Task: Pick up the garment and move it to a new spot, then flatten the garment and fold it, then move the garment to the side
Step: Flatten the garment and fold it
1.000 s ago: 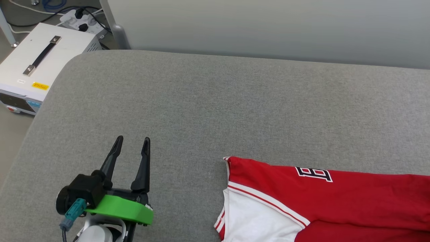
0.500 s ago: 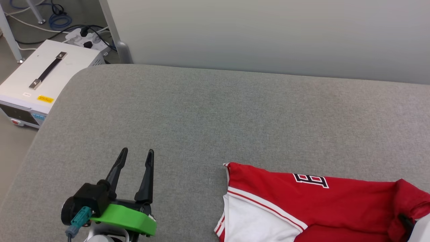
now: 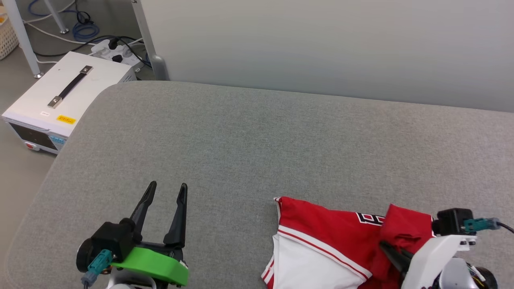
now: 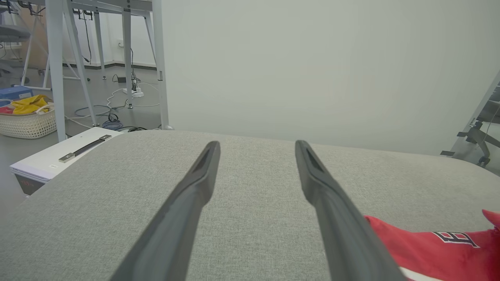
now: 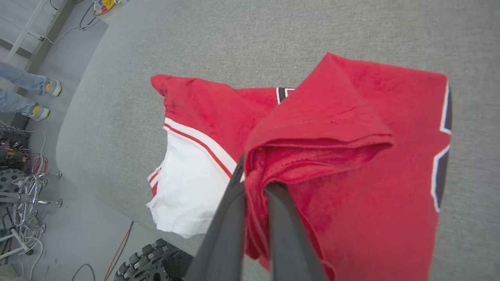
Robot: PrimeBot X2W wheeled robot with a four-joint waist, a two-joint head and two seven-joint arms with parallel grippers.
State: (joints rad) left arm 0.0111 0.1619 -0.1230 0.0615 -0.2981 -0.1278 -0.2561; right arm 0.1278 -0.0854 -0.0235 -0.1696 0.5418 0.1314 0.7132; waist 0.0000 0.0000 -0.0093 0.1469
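Within the last second the right gripper (image 3: 384, 245) has come in, clenched on a red fold of the garment (image 3: 321, 224) at near right and lifting it, so the folding is under way, while the left gripper (image 3: 168, 188) waits released.

Little to read. On the jersey (image 3: 321, 228), near its far edge, one black white-edged block letter (image 3: 368, 218), lying sideways in the head view and partly under a red fold; most likely a B. From the left wrist view, cut short, like a B or an E. In the right wrist view, scraps of black white-edged lettering (image 5: 440, 171) at the jersey's edge, unreadable. Well left of the jersey, on a white box (image 3: 92, 86), a yellow sticker (image 3: 66, 119) and a small white tag (image 3: 45, 113), print on both too small to make out.
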